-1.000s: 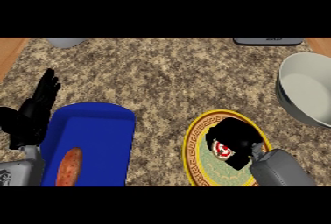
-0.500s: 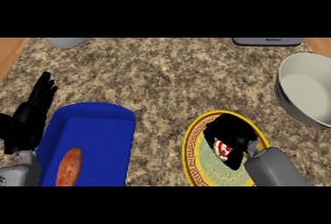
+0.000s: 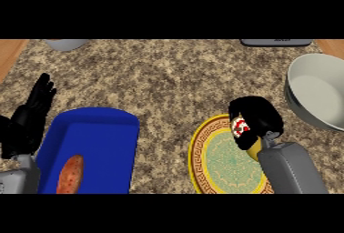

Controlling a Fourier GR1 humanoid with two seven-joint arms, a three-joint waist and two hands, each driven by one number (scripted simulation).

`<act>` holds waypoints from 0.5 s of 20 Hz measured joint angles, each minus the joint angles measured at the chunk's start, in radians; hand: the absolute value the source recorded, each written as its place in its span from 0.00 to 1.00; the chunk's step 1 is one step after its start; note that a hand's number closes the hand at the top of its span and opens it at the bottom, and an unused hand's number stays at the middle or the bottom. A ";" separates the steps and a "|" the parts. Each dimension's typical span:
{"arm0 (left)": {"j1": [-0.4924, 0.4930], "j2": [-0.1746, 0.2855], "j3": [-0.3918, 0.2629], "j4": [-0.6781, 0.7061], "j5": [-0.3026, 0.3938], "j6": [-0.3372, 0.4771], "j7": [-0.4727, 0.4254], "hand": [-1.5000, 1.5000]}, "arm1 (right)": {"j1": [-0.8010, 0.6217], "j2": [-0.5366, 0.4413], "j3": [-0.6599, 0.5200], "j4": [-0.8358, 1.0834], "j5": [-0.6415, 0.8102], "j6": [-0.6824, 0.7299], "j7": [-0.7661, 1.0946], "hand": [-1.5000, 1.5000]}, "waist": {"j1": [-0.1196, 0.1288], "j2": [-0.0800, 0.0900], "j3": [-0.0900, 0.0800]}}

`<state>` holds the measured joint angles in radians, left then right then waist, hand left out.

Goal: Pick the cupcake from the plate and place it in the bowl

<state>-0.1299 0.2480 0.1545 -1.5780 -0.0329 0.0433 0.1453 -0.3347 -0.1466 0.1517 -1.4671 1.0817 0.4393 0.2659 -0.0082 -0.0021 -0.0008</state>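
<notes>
My right hand [image 3: 256,116] is curled round the cupcake [image 3: 242,130], of which only a red and white patch shows. Hand and cupcake hang over the far right edge of the yellow-rimmed green plate [image 3: 225,164]. The grey bowl [image 3: 319,93] stands to the right of the hand, a short gap away. My left hand [image 3: 27,120] rests open at the left edge, fingers pointing up, beside the blue tray.
A blue tray [image 3: 94,141] with a brown sweet potato [image 3: 70,174] in it lies at the lower left. A grey dish [image 3: 66,43] sits at the far left edge and a dark object [image 3: 275,42] at the far right edge of the speckled counter.
My right hand has closed on the cupcake and lifted it up and away from the plate's middle, toward the far right. The left hand has barely moved.
</notes>
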 measured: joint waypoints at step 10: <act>0.003 -0.007 -0.001 0.000 -0.003 0.001 0.009 0.50 | -0.148 0.009 -0.122 -0.342 0.097 -0.043 0.290 1.00 | -0.007 -0.007 0.000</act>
<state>-0.1271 0.2414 0.1531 -1.5778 -0.0357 0.0445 0.1538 -0.4825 -0.1376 0.0298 -1.8092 1.1784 0.3960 0.5555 -0.0156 -0.0086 -0.0009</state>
